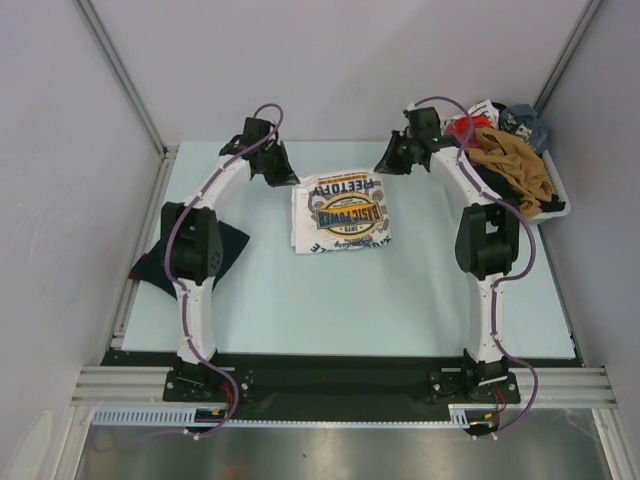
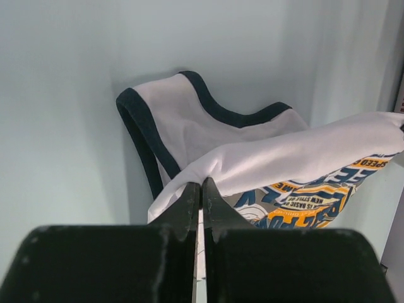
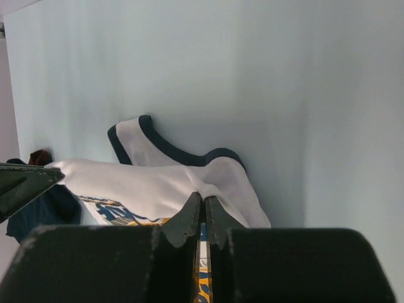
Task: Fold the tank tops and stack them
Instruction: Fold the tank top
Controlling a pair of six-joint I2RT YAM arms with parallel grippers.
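Observation:
The white tank top [image 1: 340, 212] with navy trim and an orange-yellow print lies partly folded mid-table. My left gripper [image 1: 291, 181] is shut on its far left edge and lifts the cloth, as the left wrist view shows [image 2: 202, 184]. My right gripper [image 1: 386, 164] is shut on its far right edge, seen in the right wrist view [image 3: 203, 197]. The white fold [image 2: 297, 154] hangs stretched between them over the print. The dark navy tank top [image 1: 150, 268] lies folded at the table's left edge, partly under the left arm.
A white basket [image 1: 556, 205] with several loose garments stands at the back right corner. Grey walls close in the back and sides. The left arm's elbow hangs over the navy top.

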